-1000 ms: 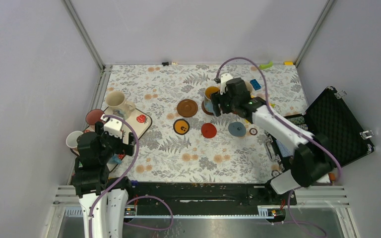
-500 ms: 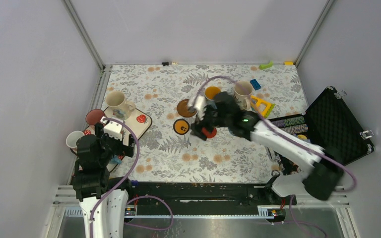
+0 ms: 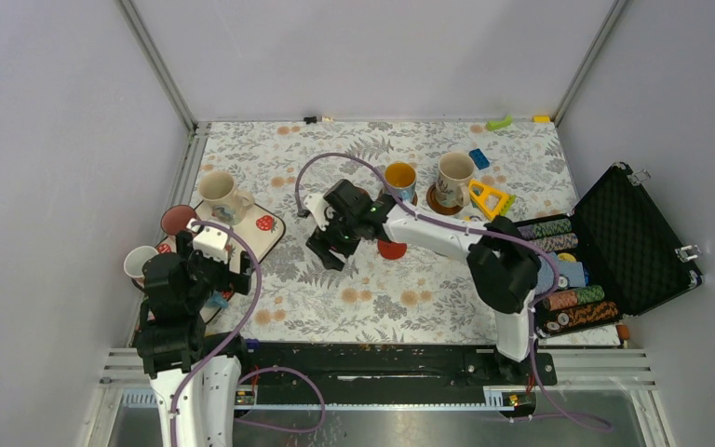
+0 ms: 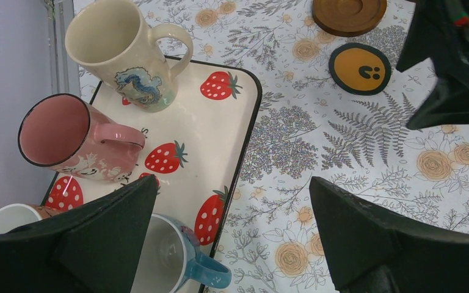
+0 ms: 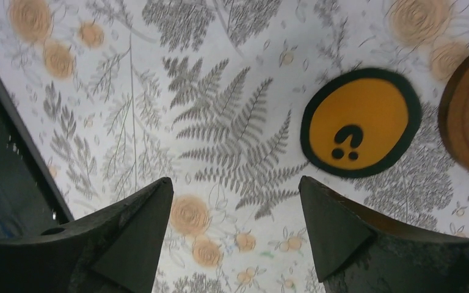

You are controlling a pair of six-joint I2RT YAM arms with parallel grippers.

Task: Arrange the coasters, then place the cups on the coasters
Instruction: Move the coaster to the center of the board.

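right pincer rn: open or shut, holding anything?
Open and empty: the right pincer has its fingers apart over the tablecloth, with the orange coaster lying beyond them.

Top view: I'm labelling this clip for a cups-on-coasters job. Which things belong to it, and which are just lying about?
Job: seahorse mug, pink mug, white mug, blue-handled mug, yellow-lined mug, cream mug; orange coaster, brown coaster, red coaster.
Lying about: strawberry tray, poker chips, black case, yellow triangle, blue block.

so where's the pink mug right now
Far left in the top view: the pink mug sits at the strawberry tray's left edge, between the seahorse mug and the white mug.
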